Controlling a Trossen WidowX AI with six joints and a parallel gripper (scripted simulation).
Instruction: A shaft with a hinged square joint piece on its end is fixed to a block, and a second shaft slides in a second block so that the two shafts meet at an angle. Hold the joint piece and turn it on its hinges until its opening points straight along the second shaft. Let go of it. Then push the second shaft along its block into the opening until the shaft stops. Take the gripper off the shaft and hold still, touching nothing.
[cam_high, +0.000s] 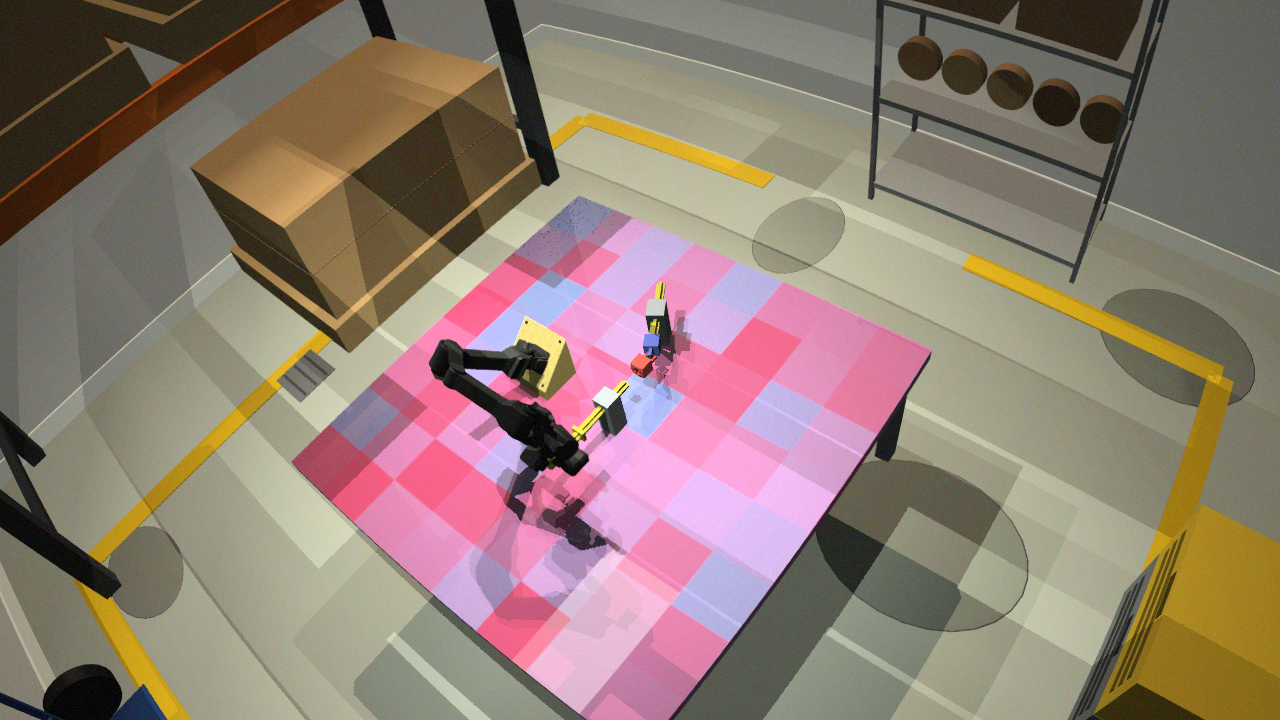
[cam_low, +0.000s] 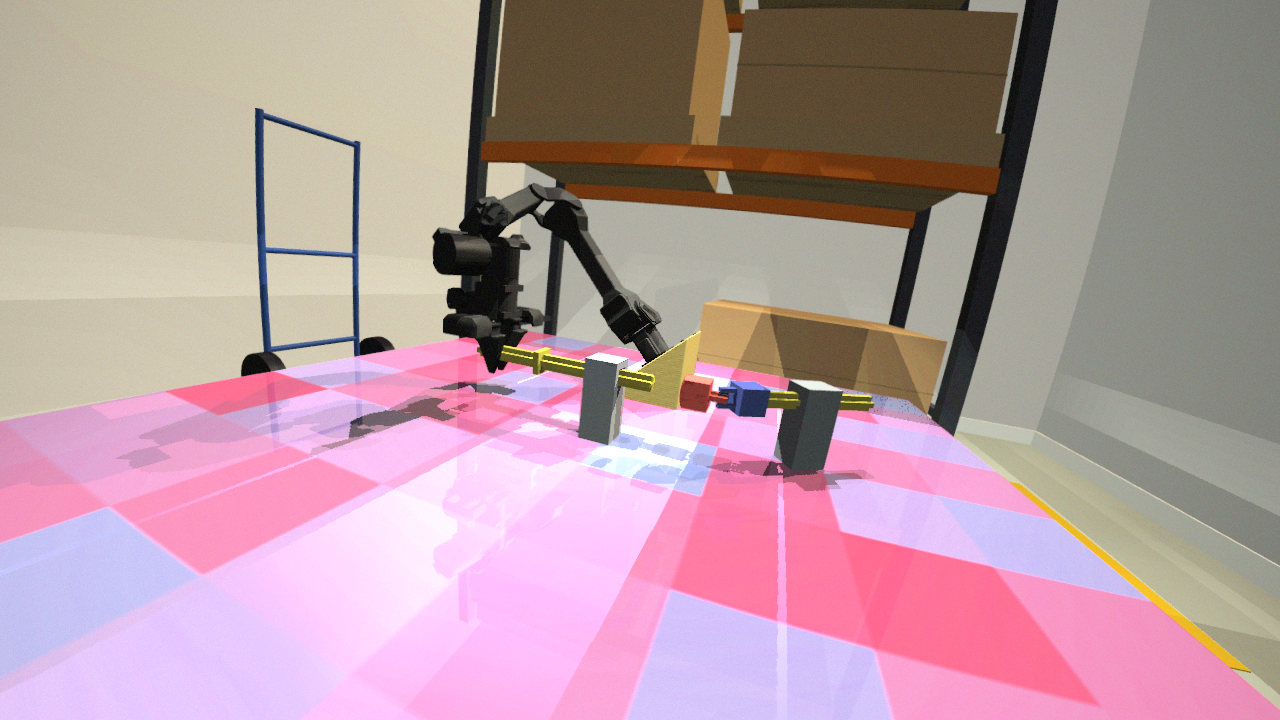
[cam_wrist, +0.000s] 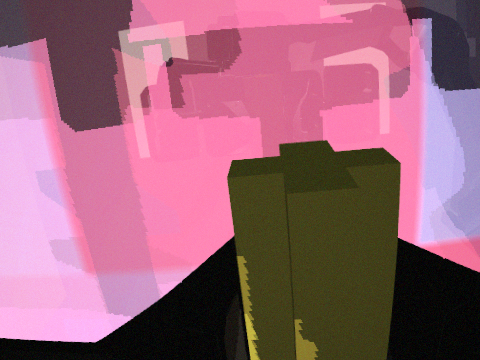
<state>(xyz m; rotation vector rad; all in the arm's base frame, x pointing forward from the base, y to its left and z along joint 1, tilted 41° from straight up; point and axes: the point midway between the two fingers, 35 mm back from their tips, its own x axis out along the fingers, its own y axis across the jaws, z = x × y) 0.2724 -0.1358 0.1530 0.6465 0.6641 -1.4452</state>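
Note:
My gripper (cam_high: 551, 463) (cam_low: 494, 358) (cam_wrist: 298, 239) is shut on the rear end of the yellow second shaft (cam_high: 590, 422) (cam_low: 563, 363) (cam_wrist: 340, 240), behind its collar (cam_high: 580, 433) (cam_low: 540, 360). The shaft passes through the second grey block (cam_high: 614, 415) (cam_low: 600, 402). Its front end stops a small gap short of the red square joint piece (cam_high: 640, 365) (cam_low: 697, 394). The red piece hangs on the blue yoke (cam_high: 651, 343) (cam_low: 750, 399) of the first shaft (cam_high: 660, 289) (cam_low: 856, 402), in the first grey block (cam_high: 656, 309) (cam_low: 805, 429). The red piece is turned toward the second shaft; its opening and exact aim cannot be made out.
The arm's yellow wedge-shaped base (cam_high: 555, 362) (cam_low: 673, 376) stands beside the shafts on the pink and blue checkered table (cam_high: 698, 447) (cam_low: 501, 537). Stacked boxes (cam_high: 358, 152) (cam_low: 823, 349), racks and a blue hand truck (cam_low: 308, 252) stand off the table.

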